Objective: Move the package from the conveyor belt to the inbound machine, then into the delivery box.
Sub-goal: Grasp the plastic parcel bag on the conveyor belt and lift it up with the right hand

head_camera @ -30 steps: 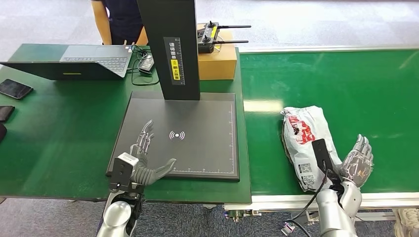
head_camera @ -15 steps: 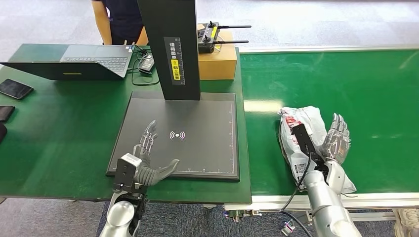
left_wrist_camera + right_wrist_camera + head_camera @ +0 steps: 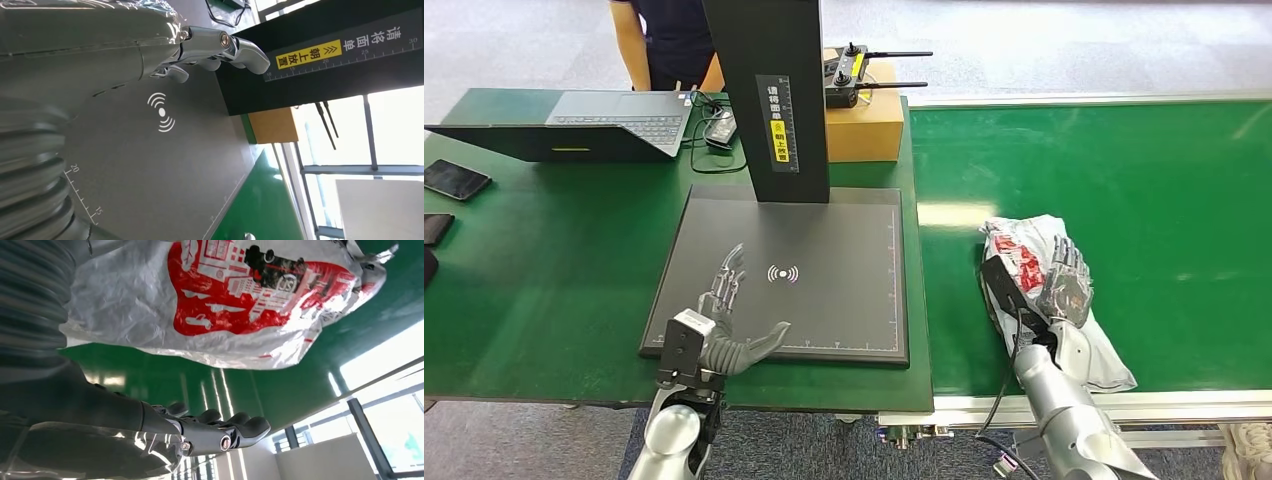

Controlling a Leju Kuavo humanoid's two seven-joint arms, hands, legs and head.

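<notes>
Meanwhile the package [image 3: 1042, 300] lay on the green conveyor belt [image 3: 1164, 180]; the right robot hand [image 3: 1064, 278] hovered spread over it, grasping nothing, while the left robot hand [image 3: 729, 315] rested released above the inbound machine [image 3: 844, 270].

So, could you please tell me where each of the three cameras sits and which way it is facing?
Head view: high on the body, looking forward and down at the inbound machine, conveyor belt and package; both arms show, with the left robot hand and right robot hand.
Left wrist view: behind the left robot hand, looking across the machine's plate toward its black column.
Right wrist view: behind the right robot hand, looking at the package on the belt.
Shared: head and left wrist views both show the cardboard box.
</notes>
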